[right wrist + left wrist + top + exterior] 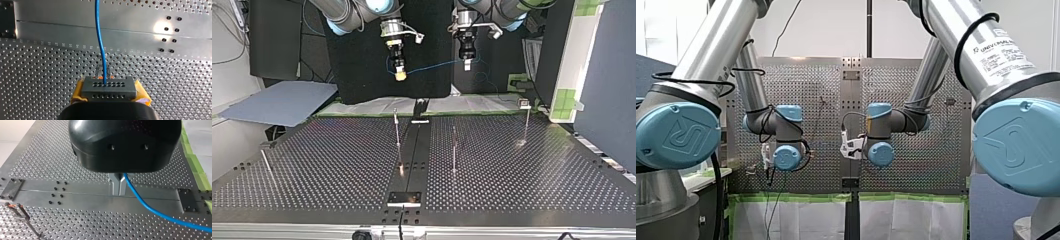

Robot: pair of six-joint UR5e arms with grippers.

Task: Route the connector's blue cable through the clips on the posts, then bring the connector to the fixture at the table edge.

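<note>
Connector (pixel 109 87), a grey block with rows of holes, clamped between the yellow pads (pixel 78 90) of my right end effector (pixel 109 93). The fingers are closed to the block's width. The connector hangs just beside the central rail (pixel 75 31) of the perforated desk (pixel 37 75). Blue cable (pixel 99 42) leaves the connector's perforated face and crosses over the rail.

In the top view the cable runs through the air to my left end effector (pixel 467 64). In the left wrist view the metal fingers (pixel 115 185) are pinched almost together on the cable directly over the rail, and from there the cable curves away across it.

One thin post (pixel 397 131) stands just beside the rail and another (pixel 454 150) a clear gap away from its opposite edge. A third (pixel 526 125) stands well apart from the rail. The cable hangs well above all three.
</note>
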